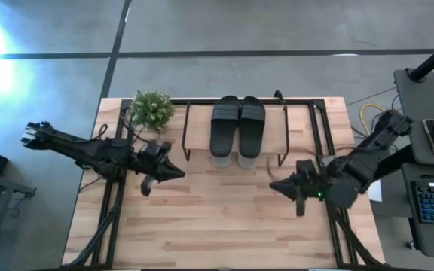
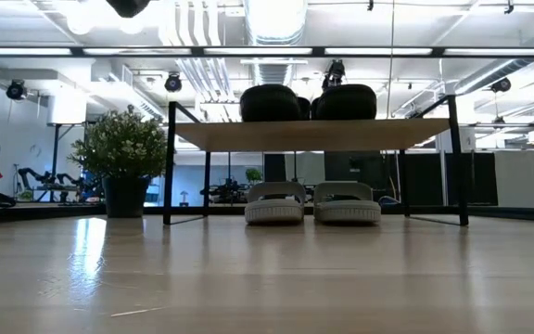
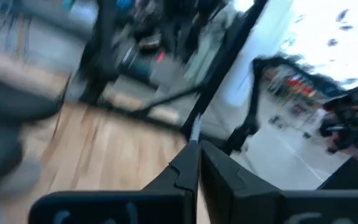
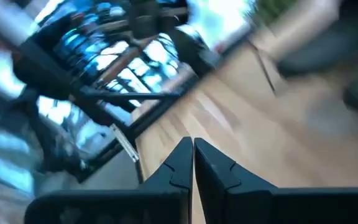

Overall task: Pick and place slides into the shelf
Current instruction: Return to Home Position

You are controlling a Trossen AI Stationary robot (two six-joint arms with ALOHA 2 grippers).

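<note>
Left of centre in the high view, the left tool (image 1: 181, 172) sits over the tabletop (image 1: 224, 226). The left wrist view shows its two dark fingers (image 3: 182, 171) pressed together with nothing between them. Its tip points toward the middle of the frame, just below the lower left corner of the shelf (image 1: 198, 129). Right of centre, the right tool (image 1: 273, 185) mirrors it, likewise clenched on nothing. In the right wrist view its fingers (image 4: 211, 169) meet over bare wood. Its tip points left, a little below the shelf's lower right corner. The two tools are apart from the shelf and from each other, with open board between them.

The shelf stands in the upper middle of the high view, toward the tabletop's far edge. The black slides (image 1: 225, 124) lie side by side on its light wood top, close together near the middle of the board. Only the ends of the pale grey-green slides (image 1: 221, 159) poke out past the board's lower edge in the high view. The low view shows this pair (image 2: 274, 202) side by side on the tabletop under the board (image 2: 378, 135), between the thin black legs and directly beneath the black pair (image 2: 269, 102).

A potted plant (image 1: 152, 109) stands just beside the shelf's upper left corner; in the low view it (image 2: 123, 148) rises at the left of the frame.
</note>
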